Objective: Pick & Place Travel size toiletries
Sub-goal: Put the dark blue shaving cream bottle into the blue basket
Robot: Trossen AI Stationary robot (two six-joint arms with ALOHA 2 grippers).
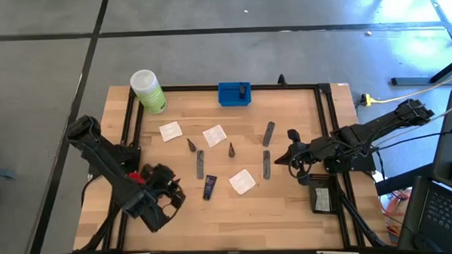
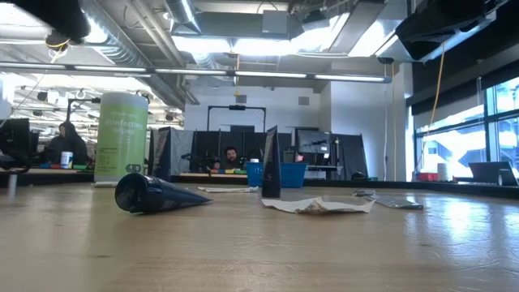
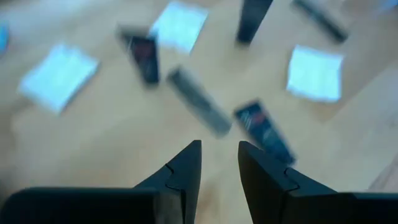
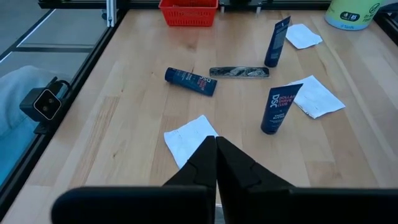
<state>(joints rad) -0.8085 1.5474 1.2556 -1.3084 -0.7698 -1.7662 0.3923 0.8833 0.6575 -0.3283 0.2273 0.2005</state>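
Across the light wooden worktop (image 1: 289, 208), high view: travel-size toiletries lie scattered at centre, a few already gathered. Items, approx. L to R: two flat white square sachets (image 1: 170, 131) (image 1: 214, 135) in the upper row; a third white sachet (image 1: 242, 181) lower centre; two small dark cones (image 1: 191, 145) (image 1: 230, 149); slim grey tubes (image 1: 200, 164) (image 1: 268, 133) (image 1: 266, 164); one dark navy tube (image 1: 210, 187) lower centre-left. A blue tray (image 1: 234, 94) sits at the top edge w/ a dark item in it, identity not clear. A red tray (image 1: 137, 177) shows at the left edge, mostly hidden by the left arm. A big light-green bottle w/ white cap (image 1: 147, 91), upper left, is not part of the set.

Left end effector (image 3: 219, 163): lower left of the high view, raised over the worktop, fingers spread a little, nothing between them; the navy tube lies just ahead in its wrist view. Right end effector (image 4: 216, 155): right-centre of the high view, fingers pressed together, empty, near the rightmost grey tube.

Progress (judgement): early. Nearly all items remain loose on the worktop; only a few are placed. Left: grasp each item, carry it to a tray. The left arm looks set to take the navy tube.
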